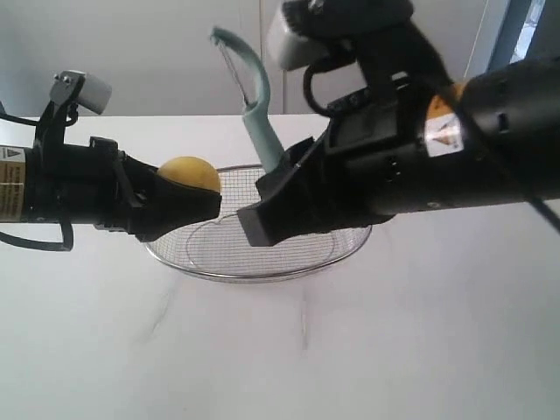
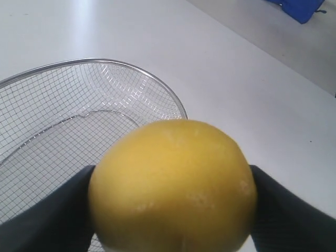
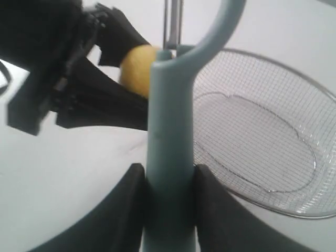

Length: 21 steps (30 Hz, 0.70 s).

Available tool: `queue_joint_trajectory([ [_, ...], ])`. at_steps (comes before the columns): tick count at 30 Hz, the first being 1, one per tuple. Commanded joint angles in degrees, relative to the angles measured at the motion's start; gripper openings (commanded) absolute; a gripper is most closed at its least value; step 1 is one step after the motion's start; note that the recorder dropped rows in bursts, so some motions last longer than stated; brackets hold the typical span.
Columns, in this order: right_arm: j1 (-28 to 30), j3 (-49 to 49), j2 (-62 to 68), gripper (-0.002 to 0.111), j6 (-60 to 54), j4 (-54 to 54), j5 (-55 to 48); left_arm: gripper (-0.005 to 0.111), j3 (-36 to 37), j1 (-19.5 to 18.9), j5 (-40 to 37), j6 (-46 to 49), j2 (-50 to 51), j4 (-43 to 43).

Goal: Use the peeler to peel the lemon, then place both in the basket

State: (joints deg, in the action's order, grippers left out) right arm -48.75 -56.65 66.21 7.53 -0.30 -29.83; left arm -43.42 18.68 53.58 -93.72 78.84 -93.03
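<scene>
My left gripper point(image 1: 197, 203) is shut on the yellow lemon point(image 1: 189, 172), held above the near-left rim of the wire mesh basket point(image 1: 262, 273). In the left wrist view the lemon point(image 2: 172, 184) fills the space between both black fingers point(image 2: 50, 218), with the basket point(image 2: 136, 71) behind it. My right gripper point(image 1: 271, 197) is shut on the handle of the pale teal peeler point(image 1: 249, 96), which stands upright with its hooked head high above the basket. In the right wrist view the peeler point(image 3: 169, 142) rises between the fingers point(image 3: 123, 202), close beside the lemon point(image 3: 137, 68) and the basket point(image 3: 294, 212).
The basket rests on a white table point(image 1: 280, 359). A pale wall stands behind. A blue object point(image 2: 304, 8) lies far off on the floor in the left wrist view. Both black arms crowd the space above the basket.
</scene>
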Motion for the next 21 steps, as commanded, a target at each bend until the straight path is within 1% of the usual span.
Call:
queue_joint_trajectory([
  [1, -0.6, 0.2, -4.1, 0.0, 0.3, -1.7, -0.7, 0.0, 0.0, 0.0, 0.0, -0.3, -0.4, 0.1],
  [5, -0.6, 0.2, -3.7, 0.0, 0.8, -5.1, -5.3, 0.0, 0.0, 0.0, 0.2, -0.3, -0.4, 0.1],
  [8, -0.6, 0.2, -1.9, 0.0, 4.9, -9.3, -6.5, 0.0, 0.0, 0.0, 0.5, -0.3, -0.4, 0.1],
  [14, -0.4, 0.2, 3.8, 0.0, 16.8, -26.2, -7.0, 0.0, 0.0, 0.0, 2.9, -0.3, -0.4, 0.1],
  [16, -0.4, 0.2, 6.1, 0.0, 17.3, -28.0, -6.5, 0.0, 0.0, 0.0, 3.5, -0.3, -0.4, 0.1],
  [21, -0.4, 0.2, 12.3, 0.0, 17.3, -28.1, -2.1, 0.0, 0.0, 0.0, 4.4, -0.3, -0.4, 0.1],
])
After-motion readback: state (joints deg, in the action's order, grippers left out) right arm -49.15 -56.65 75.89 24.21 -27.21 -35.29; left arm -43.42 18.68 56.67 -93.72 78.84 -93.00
